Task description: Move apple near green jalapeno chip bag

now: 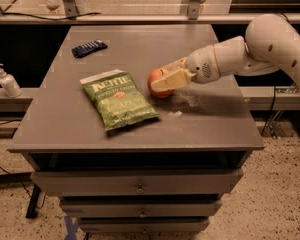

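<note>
The red-orange apple (157, 83) sits low over the grey tabletop, just right of the green jalapeno chip bag (118, 100), which lies flat with its white "Kettle" lettering up. My gripper (166, 74) reaches in from the right on the white arm, and its tan fingers (171, 79) are closed around the apple. The near finger hides part of the apple's right side. I cannot tell whether the apple touches the table.
A small dark blue ridged packet (89, 48) lies at the table's back left. A white pump bottle (6, 81) stands on a shelf to the left. The grey table (200, 129) has drawers below. A metal frame runs behind.
</note>
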{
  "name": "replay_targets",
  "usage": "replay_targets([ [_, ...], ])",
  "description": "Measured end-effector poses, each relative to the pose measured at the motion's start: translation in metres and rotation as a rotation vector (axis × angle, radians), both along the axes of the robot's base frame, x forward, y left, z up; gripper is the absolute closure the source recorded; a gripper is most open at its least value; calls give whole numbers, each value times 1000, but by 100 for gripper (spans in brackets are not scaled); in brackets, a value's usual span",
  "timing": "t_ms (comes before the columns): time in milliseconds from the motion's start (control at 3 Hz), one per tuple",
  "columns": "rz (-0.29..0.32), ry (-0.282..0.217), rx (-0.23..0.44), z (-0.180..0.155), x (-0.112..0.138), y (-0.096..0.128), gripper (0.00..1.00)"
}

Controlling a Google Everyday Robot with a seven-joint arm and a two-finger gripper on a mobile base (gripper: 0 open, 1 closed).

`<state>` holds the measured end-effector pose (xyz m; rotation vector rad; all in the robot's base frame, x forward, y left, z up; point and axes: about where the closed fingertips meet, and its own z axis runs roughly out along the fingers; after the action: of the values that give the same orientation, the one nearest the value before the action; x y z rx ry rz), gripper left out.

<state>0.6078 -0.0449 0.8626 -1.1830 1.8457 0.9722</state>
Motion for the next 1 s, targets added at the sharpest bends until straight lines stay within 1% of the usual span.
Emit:
replay_targets([
  [667, 59, 29, 23, -6, -16, 22, 100],
  [1000, 78, 45, 21, -10, -24, 27, 81],
])
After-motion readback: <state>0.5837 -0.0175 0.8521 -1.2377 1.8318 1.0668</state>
